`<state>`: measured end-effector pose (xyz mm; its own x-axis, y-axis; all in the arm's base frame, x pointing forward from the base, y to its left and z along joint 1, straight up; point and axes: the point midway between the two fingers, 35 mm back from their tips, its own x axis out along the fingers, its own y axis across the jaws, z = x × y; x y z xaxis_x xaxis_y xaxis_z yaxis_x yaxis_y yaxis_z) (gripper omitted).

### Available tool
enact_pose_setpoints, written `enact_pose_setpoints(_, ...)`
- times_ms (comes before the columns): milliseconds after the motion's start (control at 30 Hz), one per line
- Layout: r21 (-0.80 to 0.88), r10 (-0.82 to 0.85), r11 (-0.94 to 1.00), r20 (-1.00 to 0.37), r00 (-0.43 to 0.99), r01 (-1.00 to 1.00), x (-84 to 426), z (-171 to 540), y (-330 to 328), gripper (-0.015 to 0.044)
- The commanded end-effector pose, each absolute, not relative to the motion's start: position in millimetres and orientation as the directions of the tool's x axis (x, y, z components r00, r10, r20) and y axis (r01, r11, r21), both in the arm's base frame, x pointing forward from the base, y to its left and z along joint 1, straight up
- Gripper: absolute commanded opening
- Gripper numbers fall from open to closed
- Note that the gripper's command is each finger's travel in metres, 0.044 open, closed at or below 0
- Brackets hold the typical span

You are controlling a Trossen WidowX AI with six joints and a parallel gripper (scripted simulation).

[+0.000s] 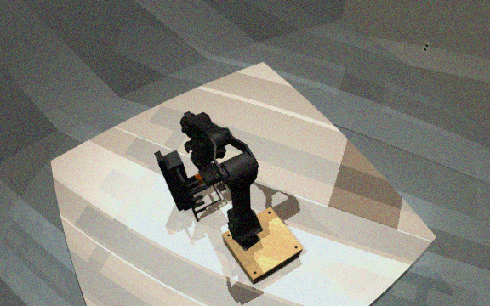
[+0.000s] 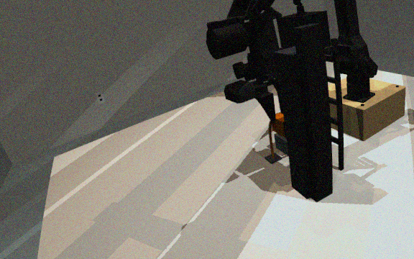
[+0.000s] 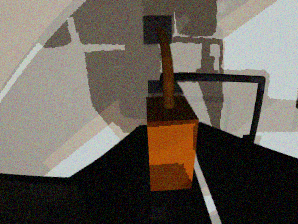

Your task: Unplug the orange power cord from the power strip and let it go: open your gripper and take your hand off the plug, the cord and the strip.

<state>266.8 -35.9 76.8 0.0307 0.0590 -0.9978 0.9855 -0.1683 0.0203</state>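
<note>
1. The table (image 1: 296, 127) is a pale, tan-and-white surface crossed by thin light stripes and broad patches of shadow; grey, faceted walls (image 1: 79, 47) surround it on every side.
2. A black power strip (image 2: 307, 108) stands upright on the table, with a thin black rack (image 2: 338, 119) just behind it.
3. A wooden base block (image 1: 266, 248) sits near the power strip and carries the black arm (image 1: 241, 187), which bends over towards the strip.
4. The orange plug (image 3: 172, 152) sits at the face of the power strip, partway up it; whether it is still seated in the socket cannot be told.
5. The brown-orange cord (image 3: 166, 72) runs from the plug down to a small dark pad (image 2: 274, 157) on the table beside the strip.
6. The gripper (image 3: 169, 183) is narrowed and clamped on the plug, its dark fingers on either side.
</note>
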Motion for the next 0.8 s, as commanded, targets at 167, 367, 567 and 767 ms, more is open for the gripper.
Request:
enact_pose_setpoints(167, 0.021, -0.006, -0.193, -1.000, 0.020, 0.981, 260, 77, -71, 0.0000)
enact_pose_setpoints(367, 0.021, -0.007, -0.194, -1.000, 0.020, 0.981, 257, 77, -81, 0.0000)
enact_pose_setpoints(567, 0.022, -0.005, -0.195, -1.000, 0.021, 0.981, 258, 77, -71, 0.0105)
enact_pose_setpoints(767, 0.022, -0.004, -0.195, -1.000, 0.021, 0.981, 258, 77, -70, 0.0263)
